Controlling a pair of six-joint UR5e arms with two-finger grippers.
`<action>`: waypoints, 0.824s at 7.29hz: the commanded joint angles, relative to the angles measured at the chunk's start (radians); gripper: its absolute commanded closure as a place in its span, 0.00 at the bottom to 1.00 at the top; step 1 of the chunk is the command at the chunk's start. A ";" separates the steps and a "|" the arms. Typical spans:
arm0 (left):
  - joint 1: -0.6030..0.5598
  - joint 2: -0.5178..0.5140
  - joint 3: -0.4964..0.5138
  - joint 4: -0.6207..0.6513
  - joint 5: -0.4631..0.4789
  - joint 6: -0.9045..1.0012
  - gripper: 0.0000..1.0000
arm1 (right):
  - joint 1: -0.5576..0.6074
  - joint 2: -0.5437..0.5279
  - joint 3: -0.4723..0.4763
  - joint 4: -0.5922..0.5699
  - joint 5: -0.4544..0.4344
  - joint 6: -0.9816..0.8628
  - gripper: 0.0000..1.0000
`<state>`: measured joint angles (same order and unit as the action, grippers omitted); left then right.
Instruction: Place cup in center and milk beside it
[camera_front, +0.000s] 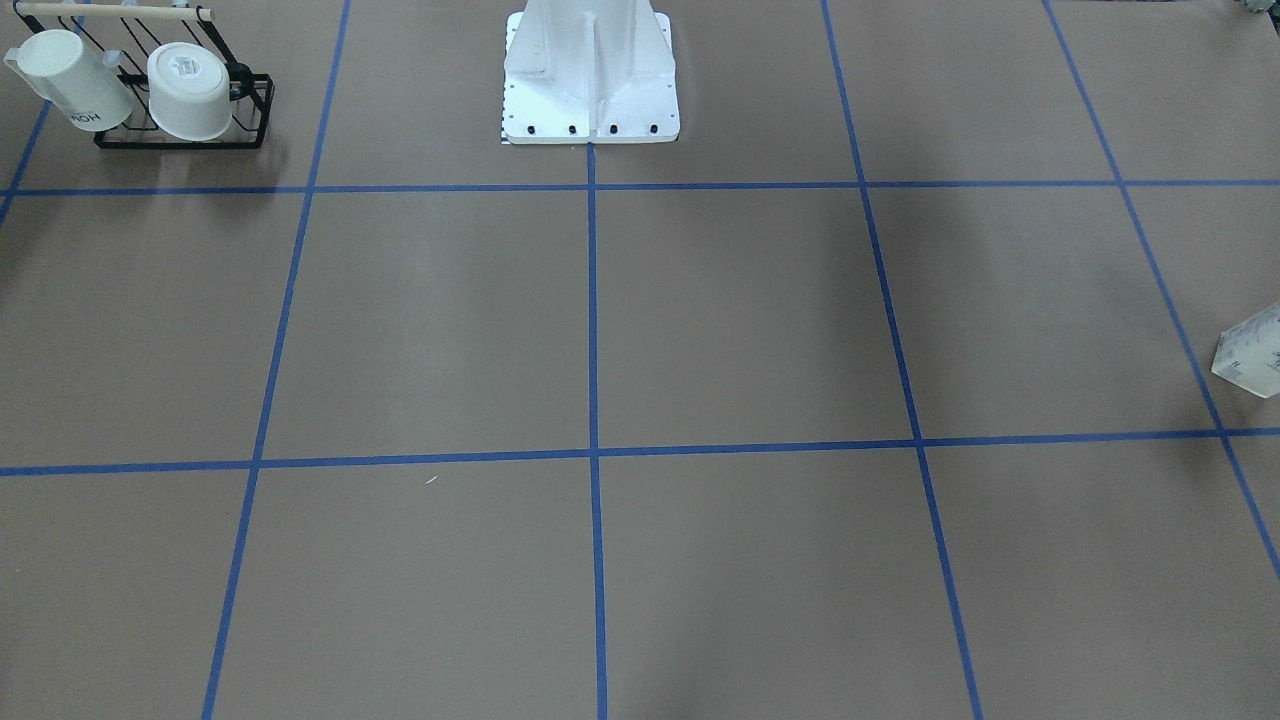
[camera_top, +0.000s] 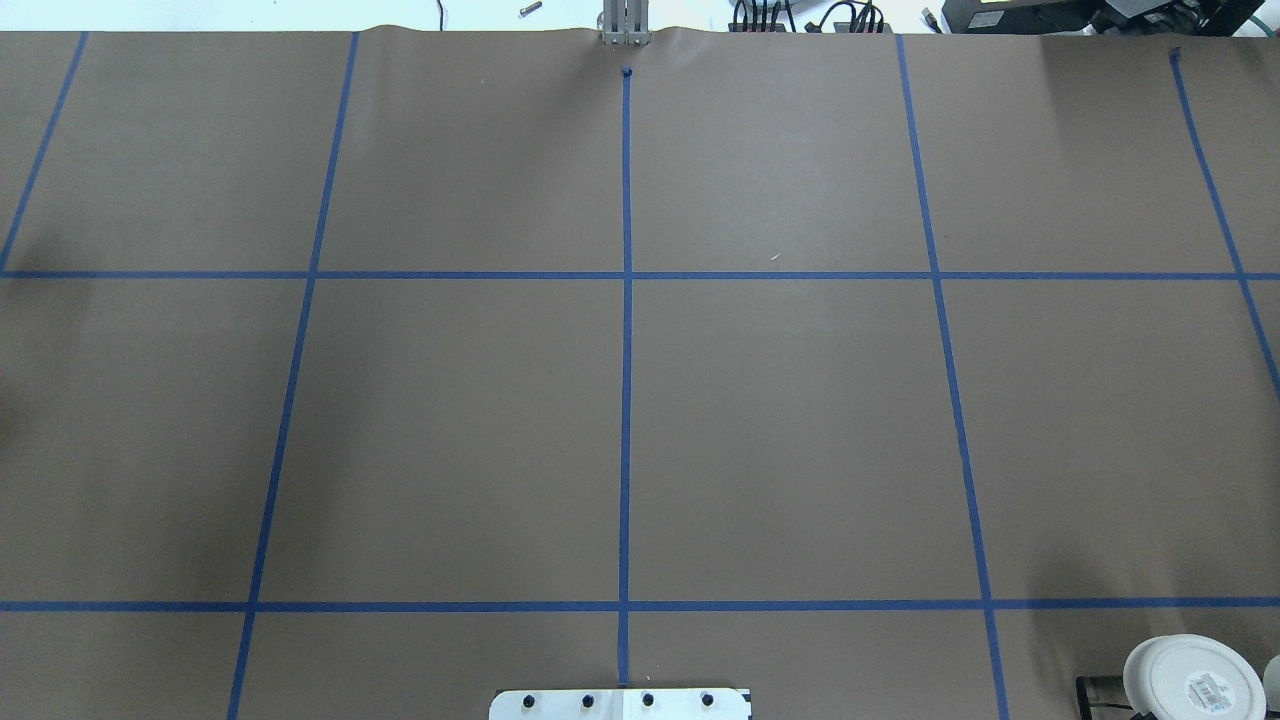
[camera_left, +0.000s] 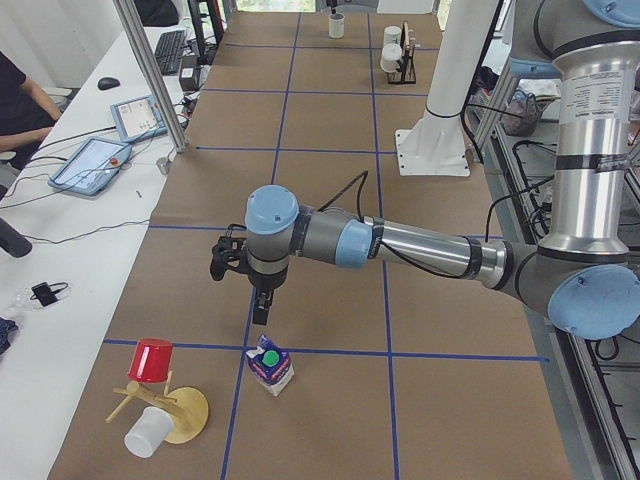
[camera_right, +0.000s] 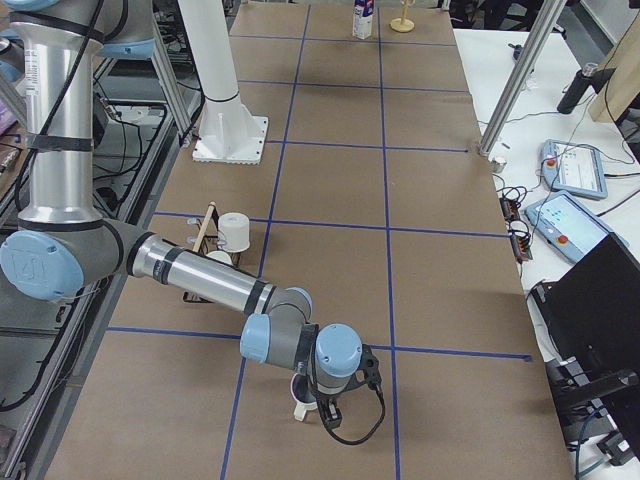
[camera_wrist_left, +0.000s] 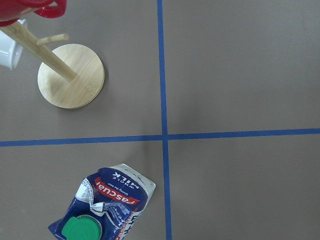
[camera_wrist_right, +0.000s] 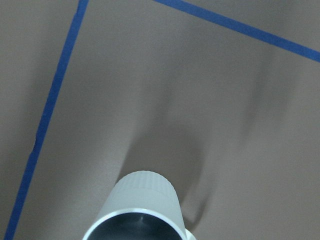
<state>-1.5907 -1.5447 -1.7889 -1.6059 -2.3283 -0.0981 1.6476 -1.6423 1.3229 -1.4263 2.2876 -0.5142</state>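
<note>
The left arm (camera_left: 420, 248) reaches out level over the table (camera_left: 330, 120) near its left end. Its wrist is bent so that the left gripper (camera_left: 262, 310) points straight down, clear of the surface. The right arm (camera_right: 200, 280) stretches low near the right end, and the right gripper (camera_right: 330, 408) also points down. How wide either gripper's fingers stand cannot be told.

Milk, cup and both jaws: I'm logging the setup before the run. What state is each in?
milk: upright on the table, green cap on.
cup: upright on the table, mouth up.
left gripper: near the milk, jaws cannot be told.
right gripper: at the cup, jaws cannot be told.
red cup: hung on the wooden tree.
lettered mug and plain cup: tipped in the black rack.
</note>
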 joint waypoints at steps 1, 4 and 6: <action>0.000 0.000 -0.001 0.000 0.000 0.000 0.02 | -0.005 0.009 -0.039 0.004 0.003 -0.006 0.00; 0.001 0.000 0.002 0.000 0.000 0.000 0.02 | -0.017 0.007 -0.065 0.004 0.012 -0.004 0.00; 0.002 0.000 0.009 -0.002 0.000 0.001 0.02 | -0.023 0.007 -0.070 0.004 0.032 -0.004 0.26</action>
<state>-1.5895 -1.5447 -1.7829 -1.6070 -2.3286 -0.0972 1.6280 -1.6346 1.2572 -1.4220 2.3052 -0.5184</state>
